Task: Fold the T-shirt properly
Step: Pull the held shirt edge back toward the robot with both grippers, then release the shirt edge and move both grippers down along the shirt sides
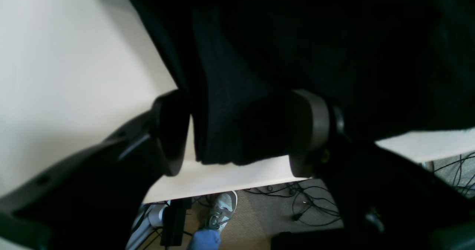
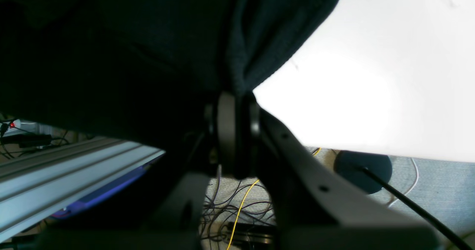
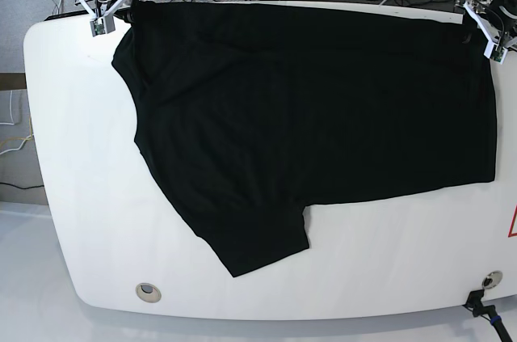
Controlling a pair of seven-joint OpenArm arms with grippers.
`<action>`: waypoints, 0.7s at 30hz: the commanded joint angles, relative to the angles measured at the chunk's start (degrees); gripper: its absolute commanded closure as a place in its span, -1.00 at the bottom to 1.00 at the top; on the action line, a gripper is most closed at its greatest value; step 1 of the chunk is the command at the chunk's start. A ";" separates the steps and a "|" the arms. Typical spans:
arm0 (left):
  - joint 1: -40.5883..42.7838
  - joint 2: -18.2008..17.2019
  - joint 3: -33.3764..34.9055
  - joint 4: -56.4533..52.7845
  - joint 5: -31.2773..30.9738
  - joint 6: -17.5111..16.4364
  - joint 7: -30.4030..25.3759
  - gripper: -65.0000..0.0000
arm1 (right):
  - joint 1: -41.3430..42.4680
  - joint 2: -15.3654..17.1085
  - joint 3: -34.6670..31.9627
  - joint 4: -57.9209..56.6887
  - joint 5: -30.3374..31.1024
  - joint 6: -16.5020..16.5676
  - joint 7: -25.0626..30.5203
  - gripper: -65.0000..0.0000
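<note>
The T-shirt (image 3: 323,116) is plain black soft fabric, spread nearly flat across the white counter (image 3: 81,196), plain side showing. Its long straight edge runs along the 12 o'clock side of the counter. One short sleeve (image 3: 250,237) juts toward 6 o'clock. The body stretches out to 3 o'clock. Faint creases run across the cloth, and the 9 o'clock corner is bunched.

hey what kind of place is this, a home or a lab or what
Most likely a robotics lab or test workspace: a white table holding only a black T-shirt, loose cables tangled on the floor, and an aluminium frame rail.
</note>
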 commanded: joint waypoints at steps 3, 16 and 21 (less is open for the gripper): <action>0.35 -0.96 -0.19 0.40 0.71 -0.06 0.82 -0.20 | -1.16 0.02 -0.15 -0.56 -2.67 -0.38 -5.66 1.00; -1.32 -2.10 0.87 2.69 0.80 -0.06 0.91 -0.79 | -0.19 0.02 -0.41 0.85 -2.58 -0.38 -5.58 0.02; -3.43 -2.10 0.87 2.78 0.63 -0.06 0.91 -0.79 | 0.25 0.02 -0.24 4.01 -2.58 -0.38 -5.58 -0.23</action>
